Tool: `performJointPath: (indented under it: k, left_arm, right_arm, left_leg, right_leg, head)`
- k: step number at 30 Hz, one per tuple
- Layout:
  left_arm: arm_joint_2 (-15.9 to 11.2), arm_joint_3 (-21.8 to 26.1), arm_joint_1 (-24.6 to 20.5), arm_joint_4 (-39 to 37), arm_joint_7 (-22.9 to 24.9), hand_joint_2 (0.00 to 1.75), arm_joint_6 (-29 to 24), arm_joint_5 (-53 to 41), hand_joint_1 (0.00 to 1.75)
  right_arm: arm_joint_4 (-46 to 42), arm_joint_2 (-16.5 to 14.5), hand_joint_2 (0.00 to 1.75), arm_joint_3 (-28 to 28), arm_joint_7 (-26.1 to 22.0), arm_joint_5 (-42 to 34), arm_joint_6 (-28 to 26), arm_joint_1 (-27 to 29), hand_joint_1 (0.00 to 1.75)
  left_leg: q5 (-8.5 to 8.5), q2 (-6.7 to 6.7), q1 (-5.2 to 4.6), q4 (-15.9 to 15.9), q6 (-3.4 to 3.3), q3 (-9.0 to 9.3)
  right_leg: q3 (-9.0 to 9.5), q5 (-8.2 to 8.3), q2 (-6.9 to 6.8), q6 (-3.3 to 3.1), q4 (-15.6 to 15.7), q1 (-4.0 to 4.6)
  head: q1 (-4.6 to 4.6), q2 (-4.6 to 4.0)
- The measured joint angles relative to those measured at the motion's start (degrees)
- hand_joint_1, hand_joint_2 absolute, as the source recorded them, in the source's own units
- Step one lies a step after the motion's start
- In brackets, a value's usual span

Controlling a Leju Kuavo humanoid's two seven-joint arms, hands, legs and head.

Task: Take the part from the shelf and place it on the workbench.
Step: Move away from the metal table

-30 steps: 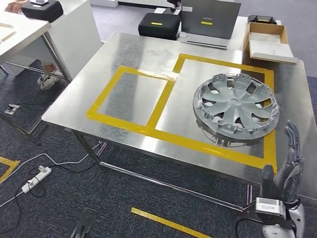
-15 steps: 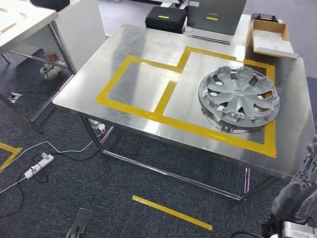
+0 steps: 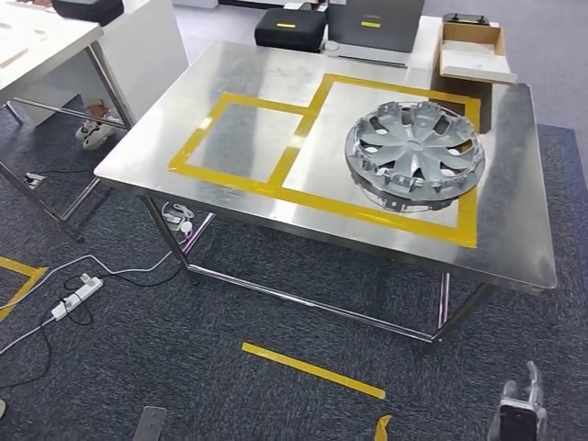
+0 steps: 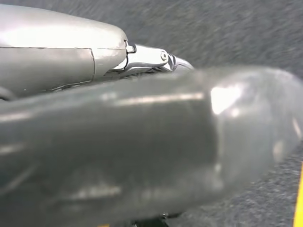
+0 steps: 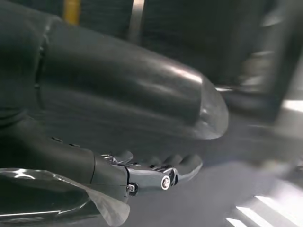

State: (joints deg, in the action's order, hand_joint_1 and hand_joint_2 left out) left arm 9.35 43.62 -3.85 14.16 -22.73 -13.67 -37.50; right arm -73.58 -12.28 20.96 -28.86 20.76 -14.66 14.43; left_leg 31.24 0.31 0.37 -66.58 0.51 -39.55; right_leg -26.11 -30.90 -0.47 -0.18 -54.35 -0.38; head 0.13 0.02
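The part, a grey wheel cover, lies flat on the steel workbench, inside the larger yellow-taped rectangle at its right side. My right hand hangs low over the carpet, well short of the bench's near right corner. In the right wrist view its thick thumb and stretched fingers hold nothing. My left hand is a blurred close-up in the left wrist view, one silver finger straight beside the thumb, nothing in it, carpet beyond.
A smaller yellow-taped rectangle marks the bench's left half. A cardboard box, black case and grey laptop sit beyond the far edge. A white table stands at left. A power strip and yellow tape strip lie on the carpet.
The camera has shifted, so the whole bench now sits farther off. My right hand has dropped from the bench's near right edge to the bottom of the head view. The wheel cover stays put.
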Motion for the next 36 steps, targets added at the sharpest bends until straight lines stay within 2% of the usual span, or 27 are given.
performJointPath:
  k: [1,2,3,4,5,6,8,9,11,12,14,16,17,18,19,20,22,24,26,27,29,31,32,33,34,35,36]
  left_arm:
    - [0.1,0.32,0.2,-0.02,-0.02,0.0,0.01,0.03,0.0]
    - [0.21,0.58,0.37,-0.04,-0.03,0.0,0.04,0.04,0.0]
    - [0.28,0.82,0.51,-0.05,-0.04,0.0,0.1,0.03,0.0]
    - [0.33,1.02,0.62,-0.06,-0.05,0.0,0.16,0.01,0.0]
    - [0.35,1.18,0.68,-0.07,-0.07,0.0,0.23,-0.04,0.0]
    - [0.34,1.3,0.69,-0.07,-0.07,0.0,0.28,-0.1,0.0]
    - [0.33,1.48,0.68,-0.07,-0.09,0.0,0.32,-0.21,0.0]
    - [0.34,1.58,0.65,-0.07,-0.1,0.0,0.37,-0.3,0.0]
    - [0.42,1.8,0.63,-0.08,-0.02,0.0,0.54,-0.65,0.0]
    - [0.44,1.87,0.61,-0.09,0.12,0.0,0.62,-0.95,0.0]
    - [0.47,1.95,0.61,-0.11,0.51,0.0,0.68,-1.55,0.0]
    - [0.46,1.99,0.6,-0.17,0.92,0.0,0.62,-1.97,0.0]
    - [0.46,1.99,0.61,-0.23,1.12,0.0,0.54,-2.18,0.0]
    - [0.47,2.0,0.6,-0.28,1.29,0.0,0.44,-2.36,0.0]
    - [0.49,2.0,0.58,-0.33,1.4,0.0,0.35,-2.52,0.0]
    - [0.52,2.0,0.54,-0.35,1.45,0.0,0.29,-2.66,0.0]
    - [0.68,2.0,0.38,-0.37,1.53,0.0,0.2,-2.98,0.0]
    - [0.88,1.99,0.08,-0.37,1.69,0.0,0.06,-3.44,0.0]
    - [1.02,1.98,-0.02,-0.38,1.98,0.0,-0.02,-3.72,0.0]
    - [1.07,1.98,0.04,-0.39,2.1,0.0,-0.03,-3.78,0.0]
    - [1.17,1.98,0.08,-0.41,2.16,0.0,-0.05,-3.96,0.0]
    - [1.25,1.97,0.07,-0.42,2.21,0.0,-0.09,-4.15,0.0]
    - [1.26,1.97,0.15,-0.43,2.25,0.0,-0.1,-4.21,0.0]
    - [1.27,1.97,0.31,-0.45,2.28,0.0,-0.07,-4.24,0.0]
    - [1.27,1.97,0.51,-0.46,2.3,0.0,0.02,-4.25,0.0]
    - [1.26,1.98,0.68,-0.48,2.28,0.0,0.1,-4.26,0.0]
    - [1.26,1.98,0.8,-0.48,2.27,0.0,0.21,-4.35,0.0]
  right_arm:
    - [5.91,-0.33,0.0,3.71,-0.14,0.22,0.82,-1.32,0.0]
    - [10.91,-0.56,0.0,6.99,0.1,0.35,1.46,-2.47,0.0]
    - [15.5,-0.75,0.0,10.04,0.54,0.4,2.25,-3.5,0.0]
    - [19.69,-0.92,0.0,12.83,1.22,0.48,3.1,-4.48,0.0]
    - [23.35,-1.1,0.0,15.26,2.04,0.61,3.79,-5.45,0.0]
    - [26.78,-1.32,0.0,17.61,2.87,0.86,4.3,-6.36,0.0]
    - [32.33,-1.7,0.0,21.41,4.18,1.61,4.49,-7.9,0.0]
    - [34.74,-1.83,0.0,22.96,5.07,2.26,4.51,-8.59,0.0]
    - [39.45,-1.8,0.0,25.19,8.44,4.86,4.79,-9.96,0.0]
    - [41.88,-1.64,0.0,25.83,10.97,6.92,4.97,-10.55,0.0]
    - [46.54,-1.12,0.0,26.32,15.59,10.84,5.09,-11.49,0.0]
    - [50.17,-0.8,0.0,26.29,18.51,13.21,4.5,-12.24,0.0]
    - [51.69,-0.75,0.0,26.18,19.61,14.41,3.99,-12.58,0.0]
    - [52.96,-0.72,0.0,25.94,20.55,15.75,3.46,-12.83,0.0]
    - [54.08,-0.71,0.0,25.58,21.33,17.23,2.95,-13.04,0.0]
    - [54.99,-0.69,0.0,25.12,21.92,18.61,2.5,-13.21,0.0]
    - [56.42,-0.59,0.0,23.97,22.76,21.25,1.91,-13.59,0.0]
    - [57.61,-0.33,0.0,22.29,23.42,24.44,1.56,-13.81,0.0]
    - [58.47,-0.03,0.0,20.28,23.68,27.17,1.36,-13.9,0.0]
    - [58.77,0.09,0.0,19.36,23.71,28.03,1.31,-14.0,0.0]
    - [59.29,0.23,0.0,17.85,23.7,29.0,1.29,-14.18,0.0]
    - [59.73,0.4,0.0,16.74,23.99,29.8,1.35,-14.24,0.0]
    - [59.91,0.52,0.0,16.26,24.18,30.32,1.44,-14.26,0.0]
    - [60.05,0.64,0.0,15.77,24.37,30.89,1.59,-14.3,0.0]
    - [60.18,0.75,0.0,15.23,24.46,31.44,1.77,-14.38,0.0]
    - [60.27,0.82,0.0,14.73,24.49,31.93,1.93,-14.47,0.0]
    - [60.35,0.86,0.0,14.26,24.55,32.39,2.05,-14.56,0.0]
  left_leg:
    - [2.02,-0.05,-0.01,-3.62,0.08,-0.4]
    - [2.57,-0.08,0.0,-6.23,0.11,-0.31]
    - [1.82,-0.08,0.0,-7.21,0.06,0.47]
    - [0.28,-0.09,-0.03,-6.27,-0.09,2.1]
    - [-1.25,-0.14,-0.09,-3.47,-0.36,4.57]
    - [-1.91,-0.23,-0.24,0.64,-0.74,7.61]
    - [-1.28,-0.38,-0.58,7.89,-1.4,12.29]
    - [-0.63,-0.41,-0.74,9.93,-1.65,13.3]
    - [-0.68,-0.29,-0.69,11.14,-2.05,13.15]
    - [-0.99,-0.2,-0.57,11.5,-2.36,12.94]
    - [-1.88,-0.05,-0.41,11.76,-2.95,12.2]
    - [-2.61,-0.19,-0.63,11.59,-3.18,11.15]
    - [-2.96,-0.34,-0.73,11.48,-3.16,10.63]
    - [-3.28,-0.53,-0.8,11.35,-3.11,10.17]
    - [-3.55,-0.83,-0.83,11.19,-3.03,9.77]
    - [-3.76,-1.22,-0.83,10.99,-2.91,9.42]
    - [-4.01,-2.12,-0.92,10.34,-2.57,8.65]
    - [-4.37,-3.09,-0.9,9.78,-2.01,7.82]
    - [-4.78,-4.01,-0.72,9.53,-1.31,7.18]
    - [-4.48,-3.89,-0.68,9.03,-0.98,6.81]
    - [-1.77,-2.62,-0.56,4.95,-0.33,4.93]
    - [2.07,-1.4,-0.32,-2.57,0.32,1.81]
    - [3.08,-1.15,-0.15,-5.52,0.56,0.69]
    - [3.06,-0.96,0.01,-6.69,0.72,0.4]
    - [1.96,-0.72,0.14,-5.58,0.8,1.17]
    - [0.09,-0.24,0.23,-2.43,0.79,2.89]
    - [-1.75,0.94,0.23,1.64,0.69,4.96]
  right_leg:
    - [-0.76,0.57,-0.11,-0.07,-0.13,0.12]
    - [-1.55,1.13,-0.23,-0.1,-0.34,0.24]
    - [-2.45,1.64,-0.3,-0.09,-0.63,0.33]
    - [-3.36,2.13,-0.29,-0.06,-0.96,0.39]
    - [-4.2,2.58,-0.21,-0.01,-1.3,0.42]
    - [-4.96,2.94,-0.11,0.12,-1.64,0.49]
    - [-5.9,3.6,-0.02,0.59,-2.07,0.51]
    - [-6.24,3.95,-0.02,0.92,-2.18,0.5]
    - [-6.88,4.45,0.03,1.55,-2.35,0.44]
    - [-7.42,3.94,0.1,1.83,-2.97,0.42]
    - [-9.45,0.62,0.27,2.24,-7.33,0.31]
    - [-12.18,-3.71,0.31,2.51,-14.81,0.22]
    - [-12.83,-4.79,0.32,2.59,-17.37,0.2]
    - [-12.44,-4.8,0.34,2.61,-17.9,0.2]
    - [-10.84,-3.75,0.42,2.56,-16.05,0.2]
    - [-8.31,-2.11,0.84,2.46,-12.42,0.18]
    - [-3.47,-0.08,3.31,2.08,-4.64,0.04]
    - [-1.68,0.04,4.81,1.65,-1.57,0.02]
    - [-1.68,0.48,3.7,1.04,-1.42,0.04]
    - [-1.69,0.77,3.08,0.68,-1.29,-0.02]
    - [-1.8,1.21,1.63,0.15,-1.01,-0.22]
    - [-1.95,1.24,0.07,0.05,-1.04,-0.15]
    - [-1.99,1.23,-0.71,0.04,-1.05,-0.13]
    - [-2.0,1.21,-1.43,0.04,-1.06,-0.12]
    - [-1.97,1.17,-2.08,0.07,-1.06,-0.13]
    - [-1.89,1.11,-2.67,0.14,-1.06,-0.13]
    - [-1.79,1.02,-3.22,0.27,-1.06,-0.11]
  head:
    - [-0.04,0.0]
    - [-0.03,0.0]
    - [-0.04,0.0]
    - [-0.04,0.0]
    - [-0.05,0.0]
    - [-0.07,0.0]
    - [-0.05,0.0]
    - [-0.05,0.0]
    - [-0.05,0.0]
    - [0.04,0.0]
    - [0.35,0.0]
    - [0.58,0.0]
    - [0.56,0.0]
    - [0.55,0.0]
    - [0.55,0.0]
    - [0.55,0.0]
    - [0.52,0.0]
    - [0.47,0.0]
    - [0.47,0.0]
    - [0.41,0.0]
    - [0.1,0.0]
    - [-0.15,0.0]
    - [-0.13,0.0]
    - [-0.13,0.0]
    - [-0.14,0.0]
    - [-0.14,0.0]
    - [-0.15,0.0]
